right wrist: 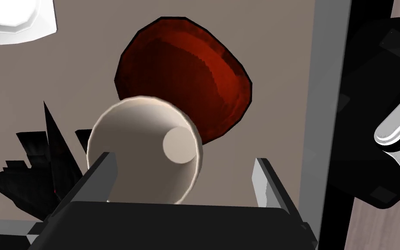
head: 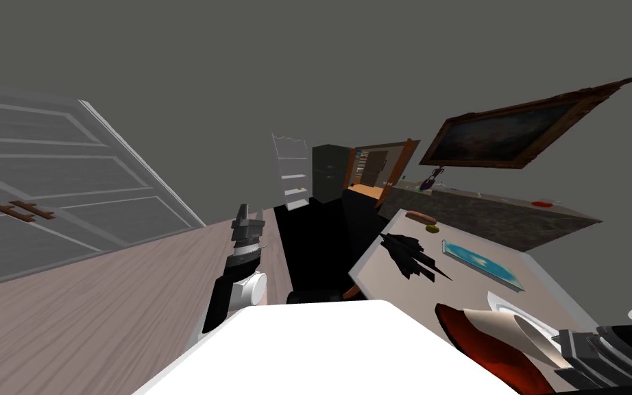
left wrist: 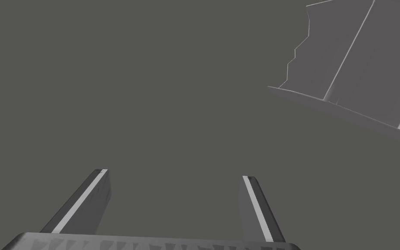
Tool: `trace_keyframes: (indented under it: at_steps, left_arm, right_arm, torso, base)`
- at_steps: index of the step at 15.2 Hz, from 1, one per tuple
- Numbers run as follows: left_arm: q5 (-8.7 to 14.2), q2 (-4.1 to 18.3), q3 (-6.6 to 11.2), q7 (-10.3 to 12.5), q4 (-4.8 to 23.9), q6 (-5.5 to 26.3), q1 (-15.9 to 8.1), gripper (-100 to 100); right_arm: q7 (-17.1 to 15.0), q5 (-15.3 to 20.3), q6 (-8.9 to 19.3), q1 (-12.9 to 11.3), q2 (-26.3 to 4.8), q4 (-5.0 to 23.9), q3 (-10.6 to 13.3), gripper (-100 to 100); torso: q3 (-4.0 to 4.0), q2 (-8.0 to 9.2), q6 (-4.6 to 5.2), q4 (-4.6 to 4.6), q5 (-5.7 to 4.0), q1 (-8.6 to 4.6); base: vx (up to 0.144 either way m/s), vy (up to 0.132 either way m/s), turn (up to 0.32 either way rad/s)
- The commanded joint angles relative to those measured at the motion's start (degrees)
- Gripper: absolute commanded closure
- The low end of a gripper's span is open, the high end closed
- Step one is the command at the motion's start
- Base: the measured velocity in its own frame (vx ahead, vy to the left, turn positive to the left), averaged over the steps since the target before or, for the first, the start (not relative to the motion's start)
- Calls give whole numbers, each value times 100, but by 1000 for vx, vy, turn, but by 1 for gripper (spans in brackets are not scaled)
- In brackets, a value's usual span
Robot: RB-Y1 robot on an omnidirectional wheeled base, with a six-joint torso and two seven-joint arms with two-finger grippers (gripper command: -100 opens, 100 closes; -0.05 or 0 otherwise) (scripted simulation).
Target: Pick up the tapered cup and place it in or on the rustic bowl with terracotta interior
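- Your right gripper (right wrist: 184,157) has its fingers spread wide. The cream tapered cup (right wrist: 138,143) sits between them, hard against one finger (right wrist: 106,167) and well clear of the other, so nothing is clamping it.
- You look straight into the cup's mouth. Its long axis seems to run along the gripper, base pointing away, towards the bowl.
- The red-lined bowl (right wrist: 195,65) lies just beyond, and the cup's rim overlaps the bowl's near rim. Judge it over the bowl's edge, not its middle.
- The bowl stands near the table's (right wrist: 281,52) grey edge, on your side.
- The head view adds the slant: the cup (head: 513,332) lies tilted over the bowl (head: 476,343). The wrist view alone shows the gap at the far finger.
- A black spiky object (right wrist: 34,173) lies beside the cup, and a white dish (right wrist: 12,17) sits farther in.
- Your left gripper (head: 246,223) hangs over the floor, fingers apart and empty. The right arm is far nearer.
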Motion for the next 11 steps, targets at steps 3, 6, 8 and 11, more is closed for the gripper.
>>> trace_keyframes:
  at_steps: [3,6,8,11]
  left_arm:
    - [0,0,0,0,0,0,0,0]
    - [0,0,0,0,0,0,0,0]
    - [0,0,0,0,0,0,0,0]
    - [0,0,0,0,0,0,0,0]
  right_arm:
    - [-26,-111,-227,9,-407,-144,-10,-100]
    - [-53,-137,-330,-14,-589,-201,-8,-100]
    - [-32,-75,-375,-71,-486,-73,-10,-100]
    - [-32,-75,-376,-71,-485,-72,-10,-100]
  torso:
    - [1,1,0,0,1,4]
    - [0,0,0,0,0,2]
    - [0,1,0,0,-2,-5]
    - [0,0,0,0,-5,-14]
  base:
    - [-6,40,-36]
    - [-3,33,-33]
    - [-2,10,-4]
    - [0,0,0]
